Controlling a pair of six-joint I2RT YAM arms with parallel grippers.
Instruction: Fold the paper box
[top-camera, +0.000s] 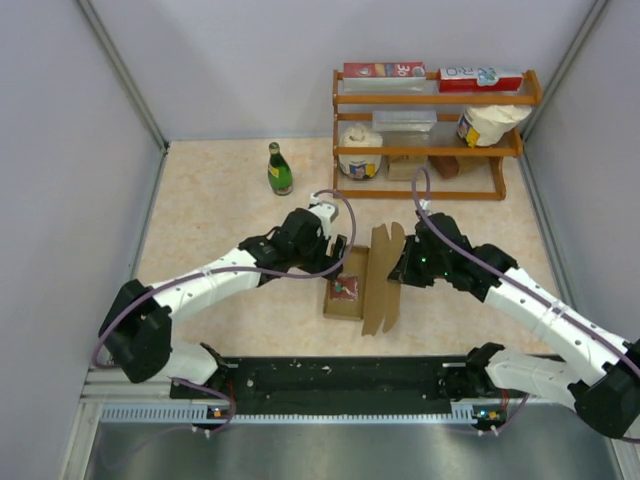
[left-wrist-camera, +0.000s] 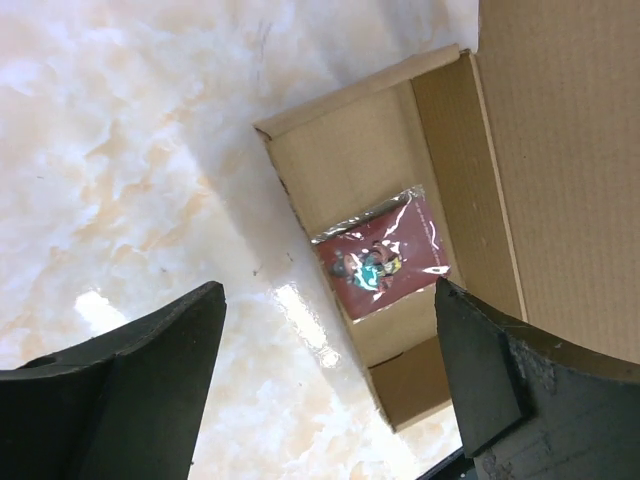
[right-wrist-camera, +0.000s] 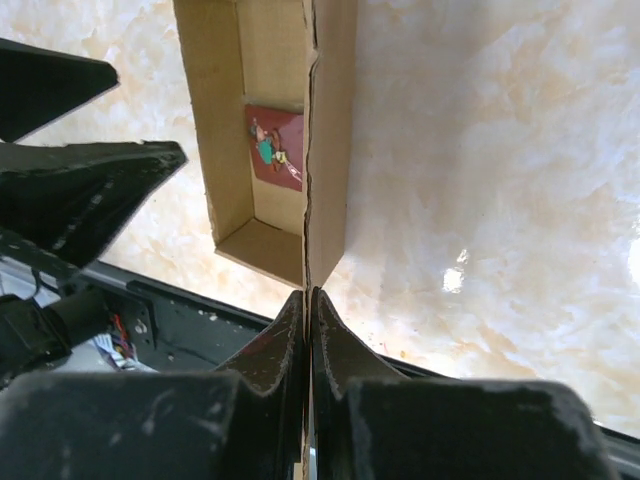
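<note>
The paper box (top-camera: 345, 300) is plain brown cardboard, a slim open tray lying mid-table with its lid flap (top-camera: 383, 280) standing up along the right side. A small dark-red card (left-wrist-camera: 383, 255) lies inside the tray. My right gripper (right-wrist-camera: 308, 293) is shut on the upper edge of the lid flap (right-wrist-camera: 333, 130), and the cardboard runs between its pads. My left gripper (left-wrist-camera: 326, 295) hangs open above the tray's left wall (left-wrist-camera: 350, 170), holding nothing. In the top view it (top-camera: 335, 258) is at the tray's far left corner, and the right gripper (top-camera: 402, 268) is at the flap's right.
A green bottle (top-camera: 279, 170) stands at the back, left of centre. A wooden rack (top-camera: 430, 95) with printed cartons and tubs fills the back right. A black rail (top-camera: 340, 380) runs along the near edge, close to the box. Grey walls close both sides.
</note>
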